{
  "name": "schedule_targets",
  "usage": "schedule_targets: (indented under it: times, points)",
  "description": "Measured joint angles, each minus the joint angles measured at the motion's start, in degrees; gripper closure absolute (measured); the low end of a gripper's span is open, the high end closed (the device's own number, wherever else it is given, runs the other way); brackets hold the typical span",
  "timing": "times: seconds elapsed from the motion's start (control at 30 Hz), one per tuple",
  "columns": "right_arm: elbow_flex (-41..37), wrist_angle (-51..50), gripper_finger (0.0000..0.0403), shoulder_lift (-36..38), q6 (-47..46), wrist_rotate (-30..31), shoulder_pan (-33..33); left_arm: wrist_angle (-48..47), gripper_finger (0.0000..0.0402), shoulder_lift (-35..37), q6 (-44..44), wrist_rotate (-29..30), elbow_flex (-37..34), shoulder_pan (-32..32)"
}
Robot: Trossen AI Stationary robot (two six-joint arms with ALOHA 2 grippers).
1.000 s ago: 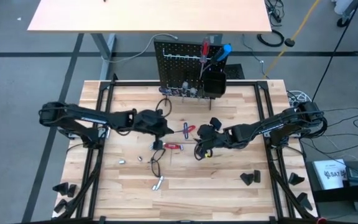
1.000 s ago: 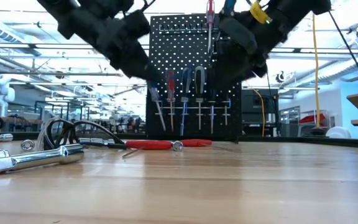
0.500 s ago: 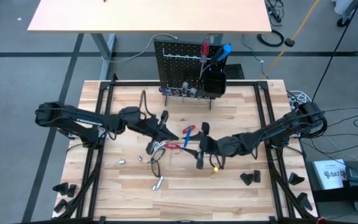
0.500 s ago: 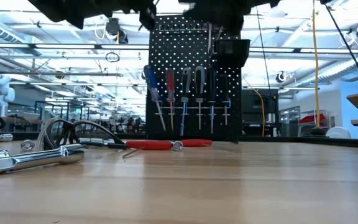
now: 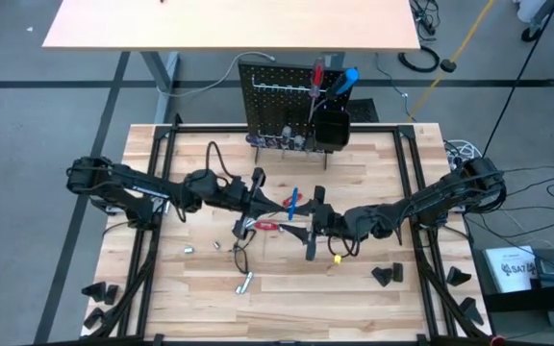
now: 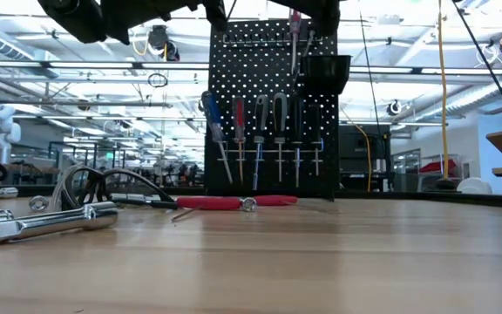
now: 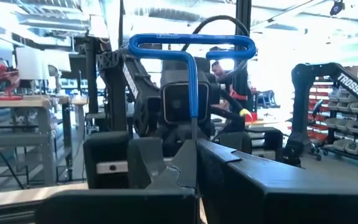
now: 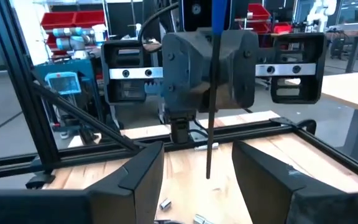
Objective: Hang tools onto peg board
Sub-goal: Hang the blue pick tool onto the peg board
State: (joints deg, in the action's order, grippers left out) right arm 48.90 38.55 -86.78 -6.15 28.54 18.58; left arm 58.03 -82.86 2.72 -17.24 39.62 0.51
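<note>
Tools first: the left wrist view shows that the left gripper (image 7: 194, 163) is clamped tight on a blue T-handle tool (image 7: 191, 45), handle up, while the right wrist view shows that tool's shaft hanging just ahead of the half-open, empty right gripper (image 8: 197, 171). Down low, the peg board (image 6: 273, 105) holds six tools beyond both grippers. Two red-handled tools lie below on the wooden table (image 6: 321, 262), workshop behind.

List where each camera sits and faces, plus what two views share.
High: overhead, facing down on pale wooden table; both arms show.
Low: table height, facing black perforated peg board; arms above.
Left wrist: faces right arm past left gripper.
Right wrist: faces left arm past right gripper.
Both wrists share blue T-handled key.
</note>
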Motion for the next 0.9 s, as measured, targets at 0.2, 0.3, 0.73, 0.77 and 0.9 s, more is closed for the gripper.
schedule_targets:
  times: [0.2, 0.3, 0.73, 0.77, 0.9]
  points:
    - [0.0, 1.3, 0.0218, 0.0, 0.6, -0.2, -1.7, 4.4, 0.0401, -1.1, 0.0, 1.3, 0.0, 0.0]
    - [0.0, 2.4, 0.0218, 0.0, 0.8, -0.5, -2.8, 6.0, 0.0401, -1.3, 0.0, 1.9, 0.0, 0.0]
    - [0.0, 6.5, 0.0251, 0.0, 0.8, -6.4, -7.0, 7.2, 0.0402, -1.2, -0.1, 4.9, 0.0, 0.0]
    - [0.0, 6.7, 0.0258, 0.0, 0.6, -6.4, -7.1, 7.1, 0.0402, -1.2, -0.1, 5.3, 0.0, 0.0]
    - [0.0, 7.5, 0.0289, 0.0, 0.4, -6.6, -7.8, 7.2, 0.0402, -1.2, -0.6, 6.0, 0.0, -0.1]
